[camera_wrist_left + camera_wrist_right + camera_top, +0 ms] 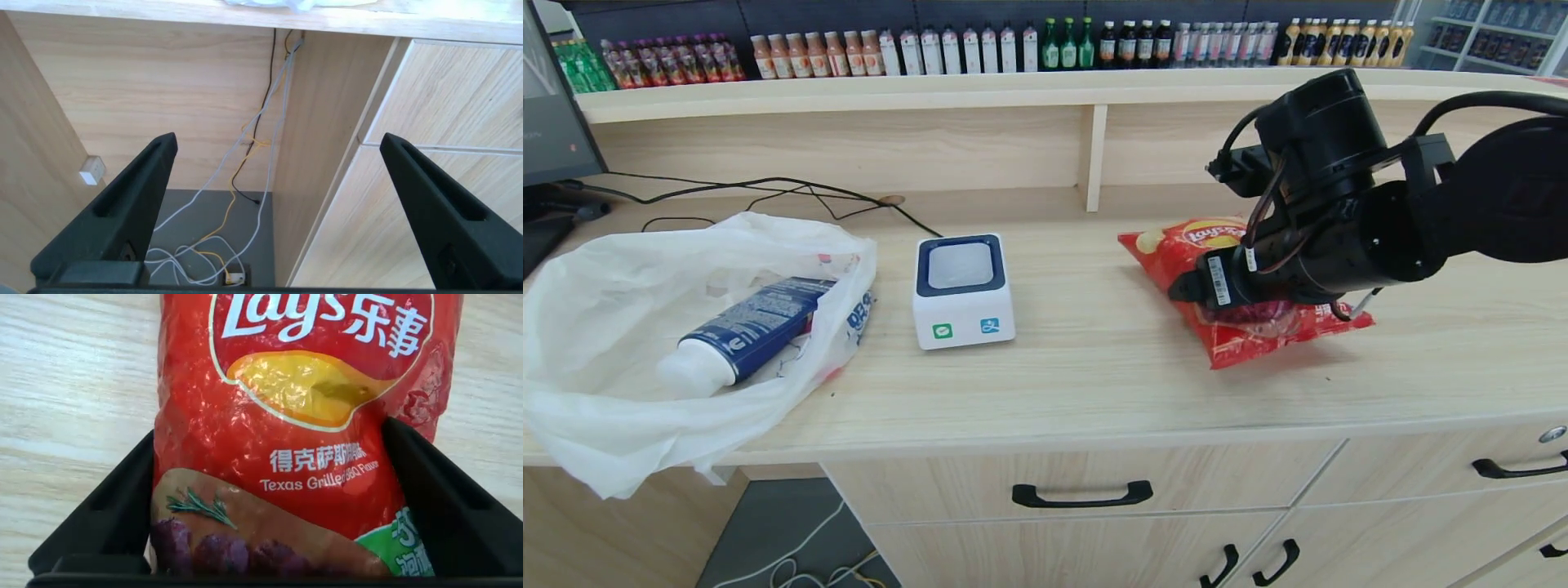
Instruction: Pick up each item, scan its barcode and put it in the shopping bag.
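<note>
A red chips bag [1262, 333] lies flat on the wooden counter [1094, 367] at the right. My right gripper [270, 433] is down over it, open, with one finger on each side of the chips bag [286, 416]; the arm's wrist hides the bag's middle in the head view. A white barcode scanner [962, 290] with a dark-framed window stands mid-counter. The white plastic shopping bag [605, 310] lies open at the left with a blue and white tube [752, 327] in it. My left gripper [278, 143] hangs open below counter height, in front of the cabinet's open bay.
A monitor [547, 106] stands at the far left, and black cables [768, 184] run along the back of the counter. A raised shelf [1013, 86] with several bottles closes the back. Drawers with black handles [1082, 495] sit below the front edge.
</note>
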